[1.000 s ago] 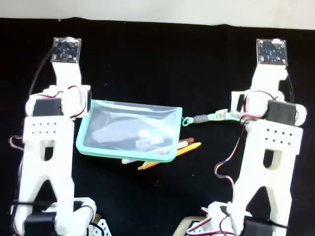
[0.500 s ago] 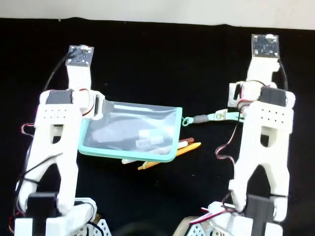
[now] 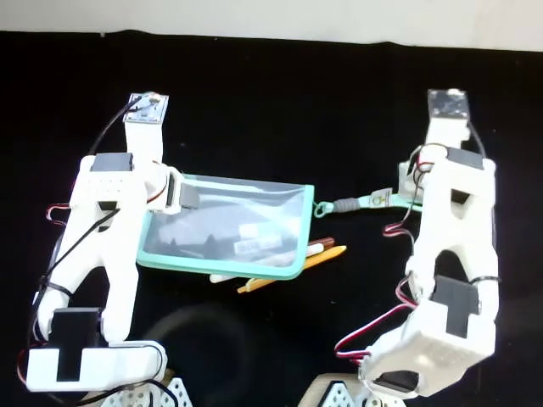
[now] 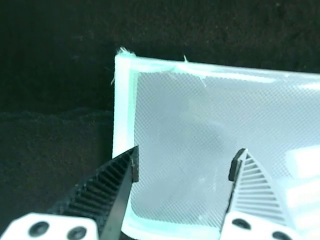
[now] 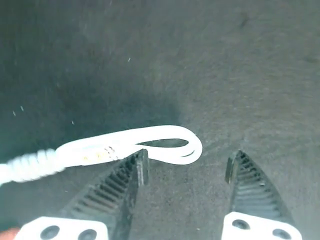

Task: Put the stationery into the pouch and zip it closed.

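Up close, the left end effector (image 4: 186,162) stands wide open over one short end of the clear, teal-edged pouch (image 4: 225,110), holding nothing. The right end effector (image 5: 187,162) is likewise parted, empty, with one fingertip at the white loop of the pull strap (image 5: 165,145). Farther off, the pouch lies flat on the black worktop (image 3: 254,110), with pens (image 3: 327,254) poking from under its edge.

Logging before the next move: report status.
Left gripper open over the pouch end. Right gripper open at the pull-strap loop. Pens outside, partly under the pouch.
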You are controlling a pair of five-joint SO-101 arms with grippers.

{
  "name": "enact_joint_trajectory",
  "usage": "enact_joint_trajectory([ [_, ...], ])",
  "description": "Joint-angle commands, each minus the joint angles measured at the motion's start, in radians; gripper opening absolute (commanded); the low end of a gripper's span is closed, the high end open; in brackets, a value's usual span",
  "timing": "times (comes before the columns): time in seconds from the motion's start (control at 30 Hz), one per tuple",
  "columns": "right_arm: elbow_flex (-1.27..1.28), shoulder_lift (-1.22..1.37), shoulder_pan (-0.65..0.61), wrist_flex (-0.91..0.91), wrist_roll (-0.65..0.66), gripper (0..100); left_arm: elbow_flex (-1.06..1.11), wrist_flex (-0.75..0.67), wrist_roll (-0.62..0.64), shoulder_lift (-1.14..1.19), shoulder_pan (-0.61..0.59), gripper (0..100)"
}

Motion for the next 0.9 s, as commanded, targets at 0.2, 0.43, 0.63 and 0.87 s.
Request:
enact_joint_trajectory([
  [0.2,-0.030,0.058,-0.035,-0.015,0.215,25.9,-0.039,0.046,-0.002,-0.008,0.013,31],
  [0.43,-0.036,0.113,-0.068,-0.015,0.440,25.9,-0.038,0.052,-0.002,-0.005,0.013,31],
  [0.63,-0.033,0.163,-0.107,-0.015,0.537,25.9,-0.035,0.052,-0.002,-0.005,0.013,31],
  [0.87,-0.039,0.255,-0.113,-0.015,0.531,11.1,-0.035,0.052,-0.002,-0.005,0.013,31],
])
